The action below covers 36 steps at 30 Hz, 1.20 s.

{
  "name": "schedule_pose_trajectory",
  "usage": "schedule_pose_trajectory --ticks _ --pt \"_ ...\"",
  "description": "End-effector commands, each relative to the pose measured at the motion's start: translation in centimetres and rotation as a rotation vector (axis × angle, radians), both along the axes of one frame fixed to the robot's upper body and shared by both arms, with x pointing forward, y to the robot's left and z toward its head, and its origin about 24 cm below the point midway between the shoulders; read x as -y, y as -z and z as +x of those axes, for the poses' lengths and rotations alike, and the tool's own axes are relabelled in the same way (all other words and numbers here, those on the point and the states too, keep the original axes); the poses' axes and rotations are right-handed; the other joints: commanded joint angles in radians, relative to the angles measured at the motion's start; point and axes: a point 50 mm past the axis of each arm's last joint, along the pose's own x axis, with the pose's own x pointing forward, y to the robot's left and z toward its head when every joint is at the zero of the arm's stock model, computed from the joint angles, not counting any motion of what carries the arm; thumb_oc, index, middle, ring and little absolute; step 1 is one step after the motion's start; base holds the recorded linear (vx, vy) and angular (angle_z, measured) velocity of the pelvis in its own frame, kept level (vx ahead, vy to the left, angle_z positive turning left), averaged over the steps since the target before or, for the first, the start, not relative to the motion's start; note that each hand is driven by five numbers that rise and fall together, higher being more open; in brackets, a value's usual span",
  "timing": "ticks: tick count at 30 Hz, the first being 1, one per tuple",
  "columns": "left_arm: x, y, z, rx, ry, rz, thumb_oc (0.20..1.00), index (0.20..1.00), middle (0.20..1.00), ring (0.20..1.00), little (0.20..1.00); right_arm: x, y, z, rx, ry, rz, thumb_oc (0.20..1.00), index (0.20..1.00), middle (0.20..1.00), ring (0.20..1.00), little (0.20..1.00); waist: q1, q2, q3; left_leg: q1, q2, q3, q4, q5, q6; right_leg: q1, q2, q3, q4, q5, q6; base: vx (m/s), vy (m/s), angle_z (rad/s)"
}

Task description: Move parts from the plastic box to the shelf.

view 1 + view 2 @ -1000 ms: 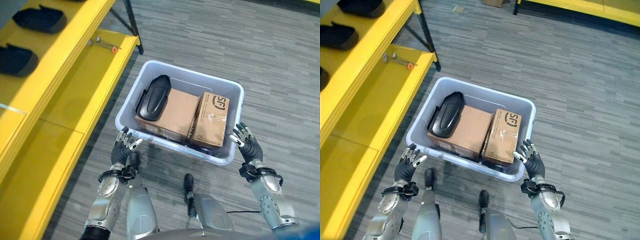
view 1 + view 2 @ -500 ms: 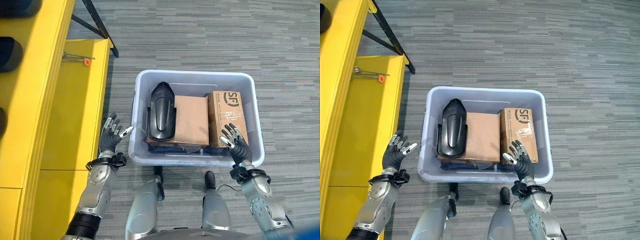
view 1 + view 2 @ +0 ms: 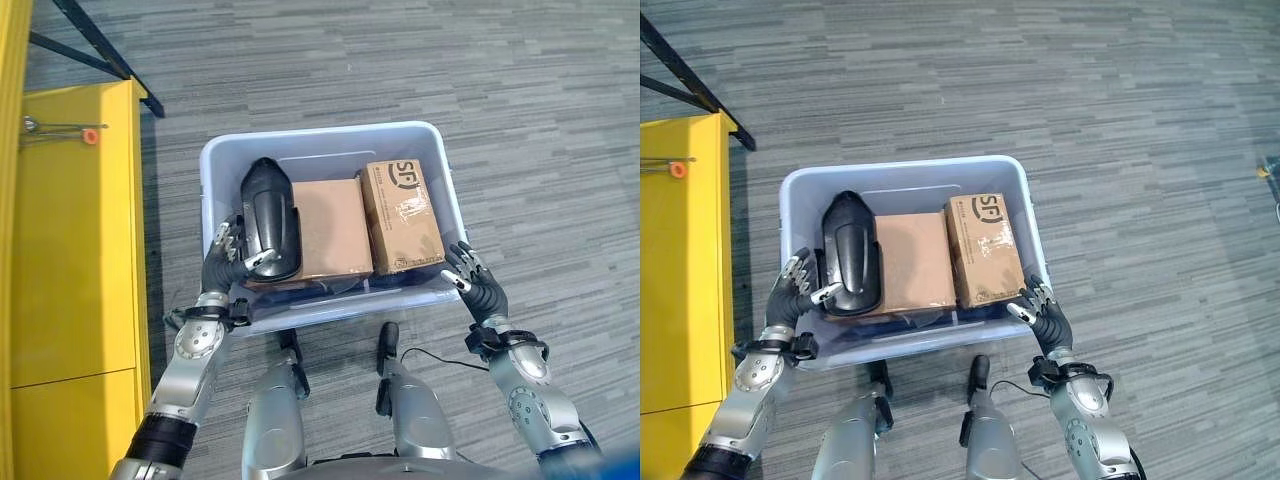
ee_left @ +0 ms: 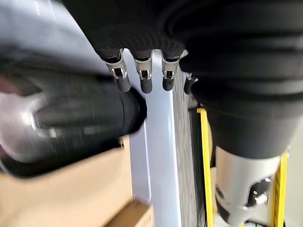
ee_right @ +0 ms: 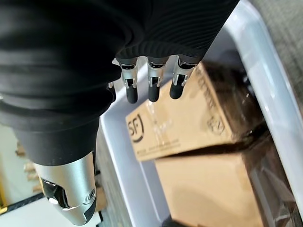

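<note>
Pale plastic box [image 3: 214, 178] sits between my hands, holding a black part [image 3: 270, 220] and two cardboard cartons [image 3: 400, 215]. My left hand [image 3: 224, 262], fingers spread, hovers just beside the black part. My right hand [image 3: 478, 290] hangs spread at the box's near corner.

Grey striped carpet [image 3: 520, 110] is seen all around. A small tool with an orange tip [image 3: 60, 132] lies at far left.
</note>
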Motion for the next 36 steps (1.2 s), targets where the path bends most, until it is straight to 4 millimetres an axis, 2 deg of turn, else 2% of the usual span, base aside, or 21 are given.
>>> schedule_pose_trajectory --ticks 1,3,5,9,12,15,17,20,22,25,28,32,36 --pt "-0.9 -0.9 0.6 0.057 -0.069 0.074 1.0 1.0 1.0 1.0 1.0 0.9 -1.4 -0.2 0.084 0.029 -0.014 1.0 1.0 1.0 1.0 1.0 0.001 0.013 -0.042 0.036 0.139 -0.082 -0.026 0.038 -0.097 -0.015 -0.085 0.005 0.045 0.024 0.081 0.03 -0.077 -0.07" --pt "-0.9 -1.6 1.4 0.082 -0.095 0.098 1.0 1.0 1.0 1.0 1.0 0.9 -1.6 -0.2 0.089 0.032 -0.021 1.0 1.0 1.0 1.0 1.0 -0.012 0.011 -0.03 0.033 0.148 -0.072 -0.05 0.054 -0.104 -0.041 -0.074 0.014 0.046 0.023 0.079 0.04 -0.055 -0.14" --pt "-0.8 -2.8 3.2 0.12 -0.149 0.123 1.0 1.0 1.0 1.0 1.0 0.7 -1.8 -0.2 0.105 0.03 -0.033 1.0 1.0 1.0 1.0 1.0 -0.036 0.006 -0.003 0.034 0.16 -0.059 -0.086 0.066 -0.126 -0.072 -0.058 0.028 0.043 0.01 0.084 0.07 -0.057 -0.36" --pt "-2.6 -3.5 5.3 0.099 -0.287 0.187 1.0 1.0 1.0 1.0 1.0 0.0 -2.7 0.5 0.149 0.015 -0.036 1.0 1.0 1.0 1.0 1.0 -0.067 -0.012 0.023 0.015 0.17 -0.031 -0.118 0.092 -0.137 -0.127 -0.044 0.044 0.035 0.03 0.087 -0.01 -0.033 -0.22" --pt "-4.7 -4.9 6.3 0.118 -0.409 0.193 1.0 1.0 1.0 1.0 1.0 -0.5 -3.2 0.8 0.182 0.019 -0.019 1.0 1.0 1.0 1.0 1.0 -0.084 -0.035 0.045 -0.009 0.179 -0.017 -0.137 0.11 -0.146 -0.163 -0.029 0.049 0.028 0.044 0.087 -0.02 -0.051 -0.13" --pt "-5.6 -5.8 6.3 0.143 -0.456 0.194 1.0 1.0 1.0 1.0 1.0 -0.6 -3.3 0.7 0.191 0.017 -0.016 1.0 1.0 1.0 1.0 1.0 -0.089 -0.043 0.053 -0.021 0.18 -0.019 -0.147 0.118 -0.149 -0.176 -0.025 0.049 0.024 0.049 0.088 -0.01 -0.036 -0.05" --pt "-6.6 -7.4 6.0 0.217 -0.531 0.178 1.0 1.0 1.0 1.0 1.0 -0.7 -3.5 0.5 0.205 0.011 -0.014 1.0 1.0 1.0 1.0 1.0 -0.088 -0.055 0.065 -0.044 0.182 -0.026 -0.154 0.126 -0.153 -0.195 -0.016 0.046 0.023 0.05 0.086 -0.02 -0.044 0.04" --pt "-7.0 -8.3 5.8 0.25 -0.56 0.2 1.0 1.0 1.0 1.0 1.0 -0.7 -3.7 0.5 0.215 0.009 -0.01 1.0 1.0 1.0 1.0 1.0 -0.086 -0.061 0.071 -0.056 0.185 -0.031 -0.152 0.128 -0.154 -0.199 -0.013 0.042 0.023 0.049 0.085 -0.01 -0.028 0.06" --pt "-7.4 -9.7 5.5 0.315 -0.594 0.212 1.0 1.0 1.0 1.0 1.0 -0.7 -4.0 0.4 0.237 -0.002 -0.008 1.0 1.0 1.0 1.0 1.0 -0.083 -0.067 0.077 -0.073 0.185 -0.042 -0.15 0.129 -0.155 -0.208 -0.009 0.036 0.025 0.047 0.084 -0.02 -0.031 0.04" --pt "-7.7 -10.3 5.3 0.348 -0.613 0.202 1.0 1.0 1.0 1.0 1.0 -0.7 -4.0 0.3 0.238 0.0 -0.005 1.0 1.0 1.0 1.0 1.0 -0.082 -0.071 0.077 -0.086 0.186 -0.048 -0.152 0.131 -0.156 -0.215 -0.008 0.031 0.023 0.049 0.084 -0.01 -0.014 0.09" --pt "-7.7 -11.8 4.2 0.45 -0.63 0.178 1.0 1.0 1.0 1.0 1.0 -0.5 -4.4 0.2 0.257 0.002 -0.003 1.0 1.0 1.0 1.0 1.0 -0.072 -0.076 0.078 -0.099 0.184 -0.057 -0.159 0.131 -0.156 -0.216 -0.008 0.024 0.014 0.05 0.083 0.0 -0.009 0.09" --pt "-7.1 -12.3 3.3 0.505 -0.613 0.195 1.0 1.0 1.0 1.0 1.0 -0.4 -4.4 0.1 0.258 -0.003 -0.01 1.0 1.0 1.0 1.0 1.0 -0.061 -0.077 0.078 -0.105 0.179 -0.066 -0.159 0.13 -0.155 -0.212 -0.011 0.016 0.012 0.047 0.082 0.0 0.004 0.07" --pt "-6.9 -12.0 3.7 0.485 -0.604 0.214 1.0 1.0 1.0 1.0 1.0 -0.4 -4.6 0.2 0.267 -0.01 -0.008 1.0 1.0 1.0 1.0 1.0 -0.059 -0.082 0.078 -0.112 0.178 -0.069 -0.158 0.129 -0.155 -0.214 -0.009 0.016 0.011 0.047 0.081 -0.01 0.004 0.04"
